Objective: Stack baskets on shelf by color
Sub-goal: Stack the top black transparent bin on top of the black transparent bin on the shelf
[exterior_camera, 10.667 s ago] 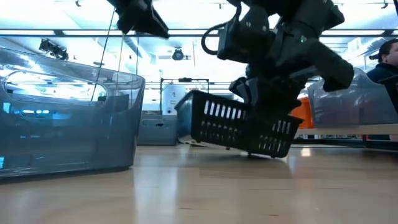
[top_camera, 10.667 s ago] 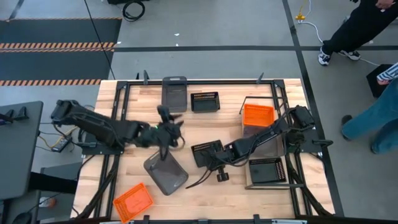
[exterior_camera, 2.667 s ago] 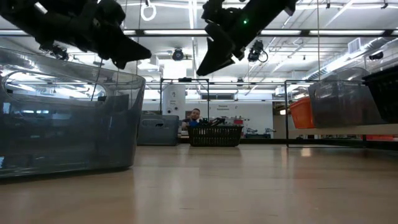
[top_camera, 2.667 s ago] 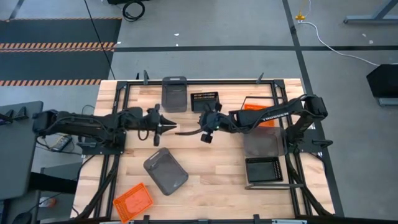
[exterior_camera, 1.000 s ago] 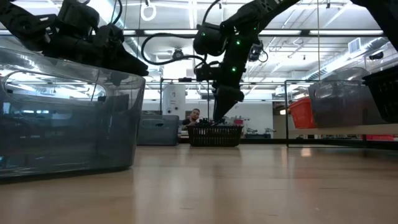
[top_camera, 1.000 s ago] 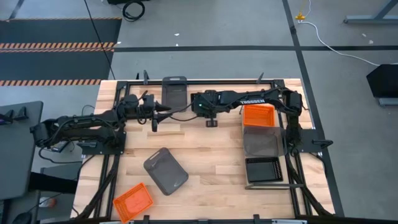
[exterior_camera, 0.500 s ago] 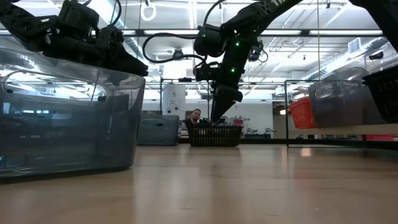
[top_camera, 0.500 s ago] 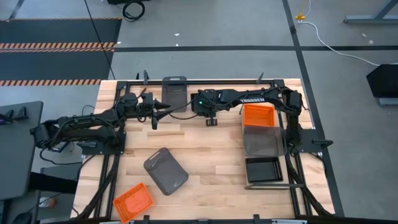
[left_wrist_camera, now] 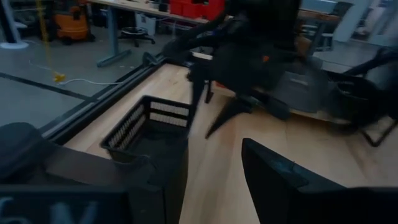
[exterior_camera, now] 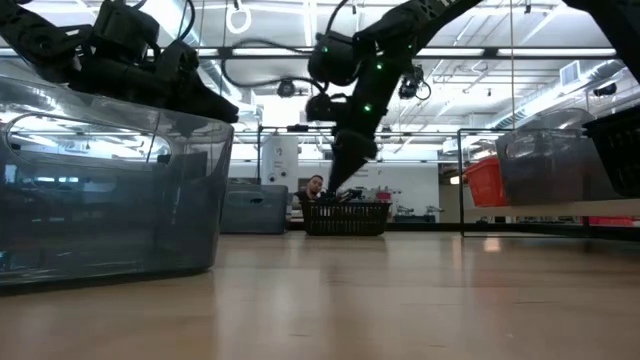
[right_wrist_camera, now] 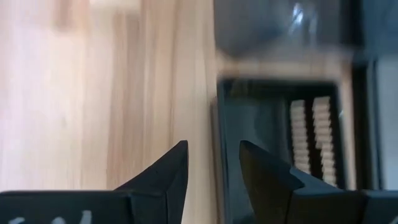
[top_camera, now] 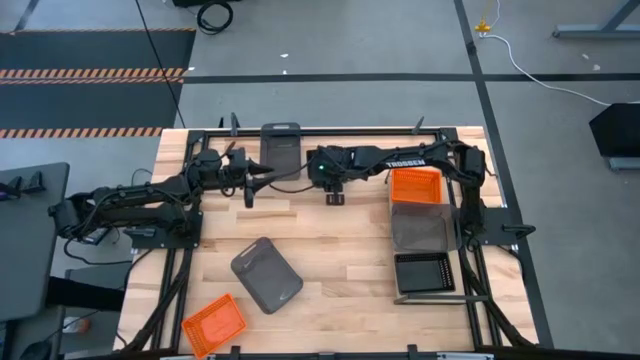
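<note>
Over the tabletop (top_camera: 330,240), the TROSSEN-lettered right gripper (top_camera: 331,190) and left gripper (top_camera: 258,180) hold jaws apart.

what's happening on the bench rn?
Basket sorting. The shelf on the table's right side holds an orange basket, a grey basket and a black basket in a row. The right gripper is open at the rim of a black slatted basket near the far edge, not yet gripping. The left gripper hovers open beside it. A second grey basket and a second orange basket wait up front.
</note>
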